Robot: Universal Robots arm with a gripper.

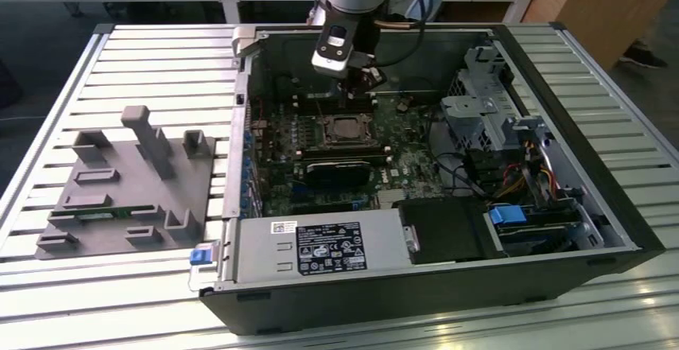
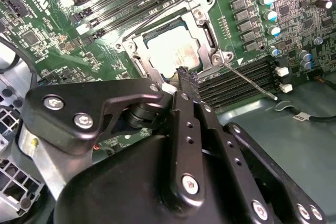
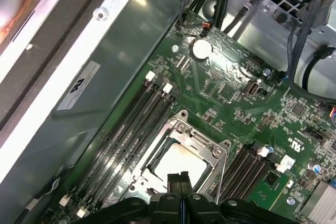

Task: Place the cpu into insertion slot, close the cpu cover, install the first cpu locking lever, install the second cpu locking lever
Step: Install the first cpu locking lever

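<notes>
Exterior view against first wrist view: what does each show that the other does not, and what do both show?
The exterior view adds the grey fixture on the slatted table, to the exterior view's left of the open computer case, and the power supply. The first wrist view adds a round coin battery and a white label on its wall. Shared: the cpu framed by the cpu cover, with the shut pincer close by.

**Bright room, shaded case**

In the exterior view you are getting even light from overhead. The slatted table (image 1: 478,330) is glaring in streaks, and the inside of the computer case (image 1: 424,302) is lying in soft shade. In the first wrist view the case wall (image 3: 121,51) is giving off a pale sheen. In the second wrist view the gripper (image 2: 185,74) body is blurring close to the lens, while the circuit board (image 2: 47,61) is showing crisp.
</notes>
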